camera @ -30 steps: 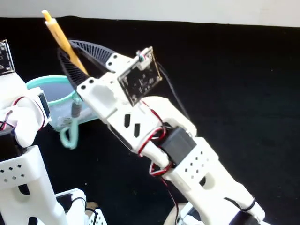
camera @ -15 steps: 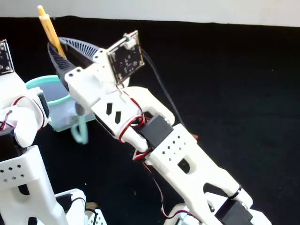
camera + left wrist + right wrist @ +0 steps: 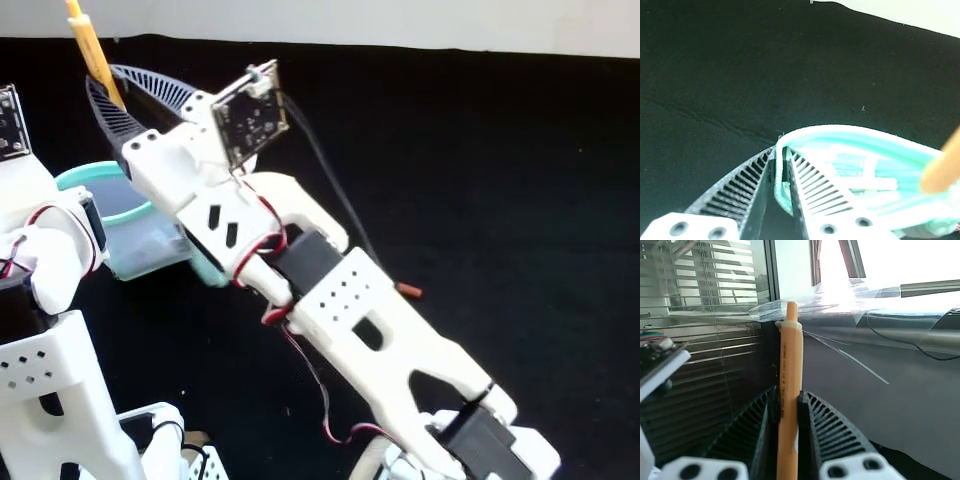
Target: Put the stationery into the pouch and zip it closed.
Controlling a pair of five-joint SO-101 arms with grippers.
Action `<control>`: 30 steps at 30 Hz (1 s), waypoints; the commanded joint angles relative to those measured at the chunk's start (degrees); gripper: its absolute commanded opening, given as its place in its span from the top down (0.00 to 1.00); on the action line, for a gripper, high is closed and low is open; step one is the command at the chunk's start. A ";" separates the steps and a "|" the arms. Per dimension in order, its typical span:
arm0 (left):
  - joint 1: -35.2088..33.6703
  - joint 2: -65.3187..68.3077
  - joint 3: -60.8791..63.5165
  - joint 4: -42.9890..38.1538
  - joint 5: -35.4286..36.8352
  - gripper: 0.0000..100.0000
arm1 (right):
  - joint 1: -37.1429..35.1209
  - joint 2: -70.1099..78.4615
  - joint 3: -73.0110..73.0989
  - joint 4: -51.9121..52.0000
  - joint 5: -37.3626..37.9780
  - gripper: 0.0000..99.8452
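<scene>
My right gripper (image 3: 103,78) is raised above the far left of the table, shut on an orange pen (image 3: 86,38) that stands nearly upright, tip end down. The right wrist view has the pen (image 3: 790,355) clamped between the black ribbed fingers (image 3: 816,412). Just below and in front lies the clear pouch (image 3: 140,250) with its mint-green rim, mouth open. My left gripper (image 3: 780,150) is shut on that rim of the pouch (image 3: 850,142); a white item (image 3: 875,185) lies inside. The pen (image 3: 942,170) hangs blurred over the pouch's mouth.
A small reddish-brown piece (image 3: 407,290) lies on the black cloth to the right of the right arm. The left arm's white body (image 3: 45,330) fills the near left corner. The cloth ends at a pale strip along the far side.
My right arm has swung left and farther out with the pen, bringing it over the pouch. The arm now covers the pouch's green pull loop. The left arm has stayed put.
</scene>
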 commanded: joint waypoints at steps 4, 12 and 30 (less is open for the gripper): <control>-0.04 1.80 1.89 -0.18 -0.26 0.99 | -0.57 3.65 -1.98 -3.91 0.35 0.99; -0.04 1.80 1.89 -1.14 -0.26 0.99 | -0.75 3.91 2.59 -3.65 0.35 0.99; -0.13 1.80 1.89 -1.41 -0.26 0.99 | -1.89 -11.21 21.76 -3.38 0.70 0.99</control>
